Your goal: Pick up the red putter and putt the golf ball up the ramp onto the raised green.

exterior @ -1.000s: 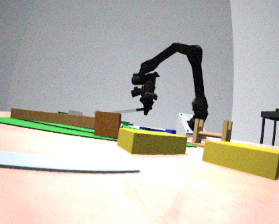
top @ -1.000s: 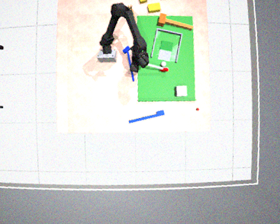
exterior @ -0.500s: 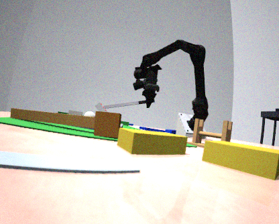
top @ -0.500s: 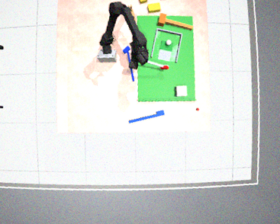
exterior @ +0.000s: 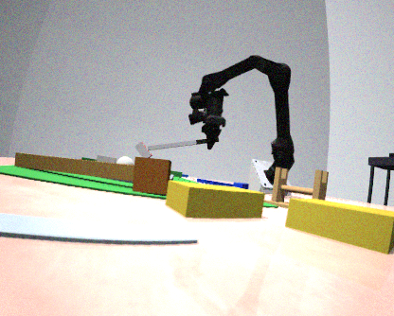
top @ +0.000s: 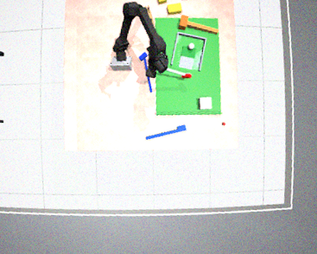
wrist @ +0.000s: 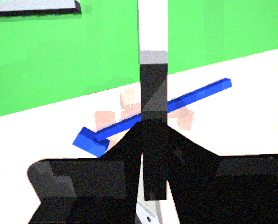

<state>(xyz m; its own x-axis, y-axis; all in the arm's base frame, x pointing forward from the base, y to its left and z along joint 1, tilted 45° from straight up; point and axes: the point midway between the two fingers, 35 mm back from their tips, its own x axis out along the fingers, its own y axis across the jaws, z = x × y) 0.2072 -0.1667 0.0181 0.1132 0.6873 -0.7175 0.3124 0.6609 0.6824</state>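
Observation:
My gripper (top: 152,72) (exterior: 211,142) (wrist: 149,126) is shut on the dark grip of the putter and holds it above the mat's near side. The putter's pale shaft (top: 175,72) (exterior: 175,145) (wrist: 153,30) runs out to its head, red in the top view (top: 186,75) and raised clear of the green mat (top: 167,102) (exterior: 52,179) (wrist: 40,60). The white golf ball (top: 191,46) (exterior: 125,161) is inside the grey-railed green (top: 174,50), beyond the pale ramp (top: 186,63). The ball is well away from the putter head. Whether it still moves cannot be told.
A blue club (top: 148,76) (wrist: 202,95) lies below the gripper; another blue club (top: 164,133) lies beyond the mat. An orange mallet (top: 201,27) (exterior: 152,176) and a white block (top: 205,102) are on the mat. Yellow blocks (top: 174,8) (exterior: 223,201) and a wooden rack (exterior: 279,186) stand nearby.

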